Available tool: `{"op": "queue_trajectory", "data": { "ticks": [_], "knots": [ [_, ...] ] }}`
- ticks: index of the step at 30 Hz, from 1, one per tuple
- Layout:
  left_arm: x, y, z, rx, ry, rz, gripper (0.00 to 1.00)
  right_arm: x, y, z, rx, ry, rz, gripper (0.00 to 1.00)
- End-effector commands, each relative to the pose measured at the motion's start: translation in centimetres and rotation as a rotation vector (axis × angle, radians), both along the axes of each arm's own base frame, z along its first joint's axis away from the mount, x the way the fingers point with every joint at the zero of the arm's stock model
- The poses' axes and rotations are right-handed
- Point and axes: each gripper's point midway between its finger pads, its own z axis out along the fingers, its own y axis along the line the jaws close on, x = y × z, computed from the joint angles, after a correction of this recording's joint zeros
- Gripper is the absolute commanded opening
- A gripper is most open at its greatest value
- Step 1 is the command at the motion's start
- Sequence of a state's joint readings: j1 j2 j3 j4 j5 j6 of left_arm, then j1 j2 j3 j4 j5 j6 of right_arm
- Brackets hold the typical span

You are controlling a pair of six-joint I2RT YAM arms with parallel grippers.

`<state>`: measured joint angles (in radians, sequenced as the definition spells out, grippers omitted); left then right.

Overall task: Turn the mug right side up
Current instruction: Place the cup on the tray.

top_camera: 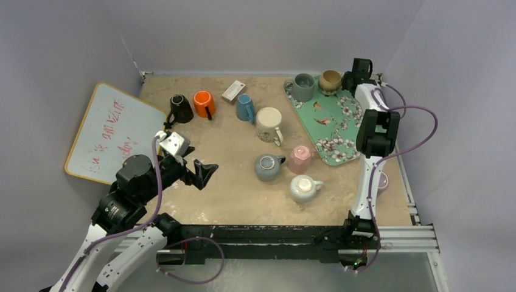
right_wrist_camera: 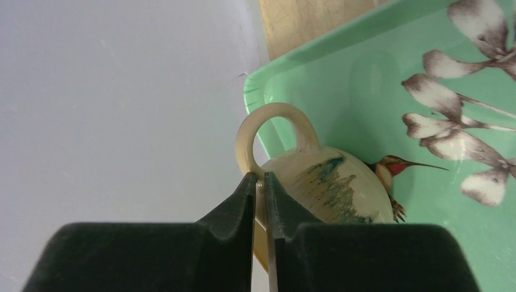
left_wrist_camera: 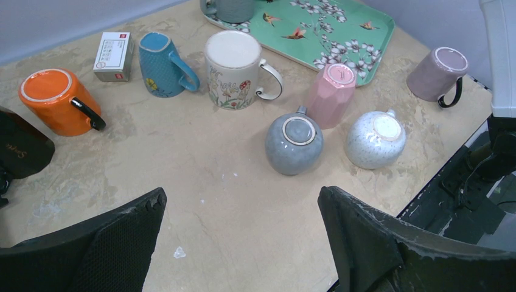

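1. Two sets of fingers have very different jobs. Nearest the bases, the left gripper hangs over bare worktop with its fingers spread wide and nothing between them. Leave it parked there, since it is well apart from the work.
2. At mid-worktop, a speckled white mug, a grey-blue mug and a pink mug stand bottoms-up near the tray's near edge. Any swing of the right arm should pass above them, not through them.
3. Farther back, the green floral tray carries a grey mug near the target, so turn away from that side.
4. At the tray's far right corner sits the tan mug, close to the back wall. The right gripper has its fingers pressed together on a thin cream edge of the mug, just beside the handle loop.
5. A pinch on so thin a wall looks liable to pivot. Lift slowly first and check that the mug hangs steady.
6. From above, its mouth seems to face up, but the wrist view leaves its tilt unclear. Confirm this before rotating.
7. Set it flat on its base on the tray floor, away from the raised rim, and only then let go.
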<state>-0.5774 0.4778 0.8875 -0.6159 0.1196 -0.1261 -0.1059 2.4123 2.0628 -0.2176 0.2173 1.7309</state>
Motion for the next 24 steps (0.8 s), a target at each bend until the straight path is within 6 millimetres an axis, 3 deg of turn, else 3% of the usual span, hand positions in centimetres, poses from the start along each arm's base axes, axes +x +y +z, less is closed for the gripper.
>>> {"op": "queue_trajectory", "data": {
  "ticks": [1, 8, 18, 24],
  "knots": [
    [0.3, -0.4, 0.4, 0.004, -0.028, -0.017, 0.96, 1.7, 0.2, 2.5, -0.017, -0.079, 0.015, 0.11],
    [0.4, -0.5, 0.3, 0.005, -0.024, -0.021, 0.96, 2.6, 0.3, 2.5, -0.028, -0.094, 0.026, 0.04],
    [0.4, -0.5, 0.3, 0.006, -0.023, -0.021, 0.97, 3.6, 0.3, 3.4, -0.025, -0.124, 0.025, 0.03],
    [0.5, -0.4, 0.3, 0.009, -0.026, -0.016, 0.97, 3.2, 0.6, 5.3, -0.057, -0.143, 0.07, 0.16]
  ]
}}
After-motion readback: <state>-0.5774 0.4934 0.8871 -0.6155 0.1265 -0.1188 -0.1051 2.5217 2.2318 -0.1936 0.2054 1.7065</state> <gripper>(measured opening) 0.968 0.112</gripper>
